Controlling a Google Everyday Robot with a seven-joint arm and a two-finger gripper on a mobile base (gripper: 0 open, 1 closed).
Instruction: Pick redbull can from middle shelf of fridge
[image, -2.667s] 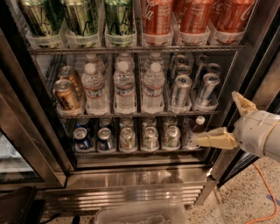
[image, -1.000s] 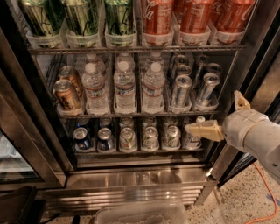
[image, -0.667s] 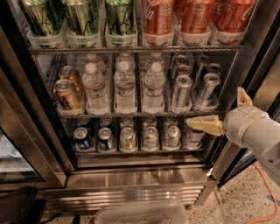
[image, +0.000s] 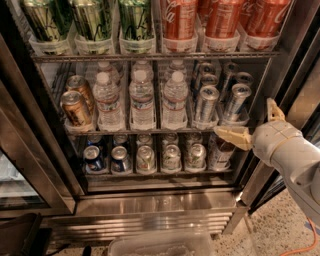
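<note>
The fridge stands open with three wire racks. On the middle shelf, slim silver redbull cans stand in two lanes at the right; the front ones are one can and another, with more behind them. My gripper is at the right, in front of the door frame, just below and right of the front right redbull can. It is open and empty. One cream finger points left at the shelf's edge; the other sticks up.
Water bottles and copper cans fill the rest of the middle shelf. Green cans and red cans stand above, short cans below. The dark door frame is beside my gripper. A clear bin lies on the floor.
My gripper has moved farther in toward the shelves, at about the same height. The cans have not moved.
</note>
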